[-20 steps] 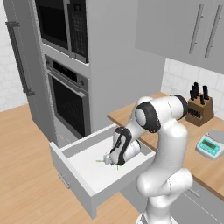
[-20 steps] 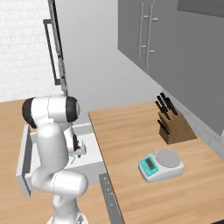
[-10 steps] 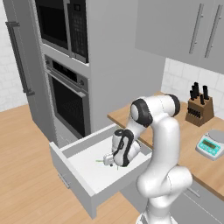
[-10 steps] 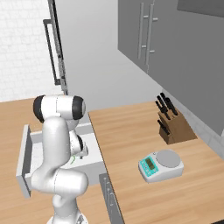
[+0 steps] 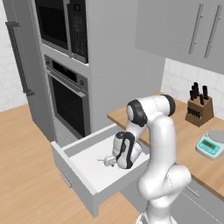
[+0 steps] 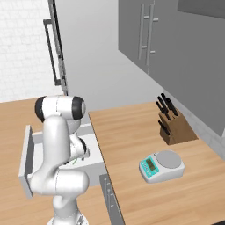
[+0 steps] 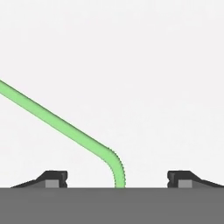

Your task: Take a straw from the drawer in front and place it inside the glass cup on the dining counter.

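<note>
My jaws are down inside the open drawer, close over its pale floor. In the hand view the two dark fingertips stand wide apart at the bottom edge, one at about 7 o'clock and one at about 5 o'clock. The jaws are parted well wider than the straw and not pressed on it; nothing is held.

The straw lies on the drawer floor between the fingertips. In the hand view it runs as a thin light-green line from the left edge at about 9 o'clock down toward 6 o'clock, bends near the bottom, and ends midway between the two tips. Neither fingertip touches it as far as I can tell.

From the left base view, the drawer is pulled out below the oven, its grey front panel toward the floor at 7 o'clock. A short green length of the straw shows just beside my hand, at its 9 o'clock. From the right base view, my arm hides most of the drawer; a sliver of green shows beside the wrist.

On the wood surface at 3 o'clock of the drawer stand a knife block and a kitchen scale, well apart from the drawer.
</note>
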{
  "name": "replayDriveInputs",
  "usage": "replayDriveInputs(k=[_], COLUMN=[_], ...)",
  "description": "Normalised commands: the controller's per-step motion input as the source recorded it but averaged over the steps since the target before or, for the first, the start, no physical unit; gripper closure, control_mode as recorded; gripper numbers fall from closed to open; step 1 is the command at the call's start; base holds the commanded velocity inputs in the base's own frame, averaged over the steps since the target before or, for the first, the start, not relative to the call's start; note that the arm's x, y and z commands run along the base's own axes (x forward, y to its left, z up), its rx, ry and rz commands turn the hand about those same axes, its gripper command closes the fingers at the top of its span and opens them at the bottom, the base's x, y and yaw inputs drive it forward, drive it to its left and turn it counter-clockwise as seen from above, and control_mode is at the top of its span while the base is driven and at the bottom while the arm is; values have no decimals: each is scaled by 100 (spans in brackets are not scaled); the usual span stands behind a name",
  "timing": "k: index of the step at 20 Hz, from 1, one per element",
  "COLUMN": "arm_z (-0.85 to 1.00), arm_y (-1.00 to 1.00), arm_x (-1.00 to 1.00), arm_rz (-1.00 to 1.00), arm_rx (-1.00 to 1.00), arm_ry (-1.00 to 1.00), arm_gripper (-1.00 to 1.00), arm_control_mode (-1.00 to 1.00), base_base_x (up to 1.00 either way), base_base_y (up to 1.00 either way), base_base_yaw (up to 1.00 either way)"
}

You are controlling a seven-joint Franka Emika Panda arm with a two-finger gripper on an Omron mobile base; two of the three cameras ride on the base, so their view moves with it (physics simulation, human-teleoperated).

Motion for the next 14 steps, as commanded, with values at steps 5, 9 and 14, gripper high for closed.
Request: replayDriveInputs(k=[5,9,14], arm_z=[-34,-30,-9], arm_y=[0,0,0], arm_x=[0,0,3], arm_rz=[0,0,0], arm_rx=[4,8,5], arm_ry=[1,9,11], arm_gripper=[100,100,100], arm_control_mode=[-100,-100,-100], base_base_x=[0,0,0], base_base_y=[0,0,0], base_base_yaw=[0,0,0])
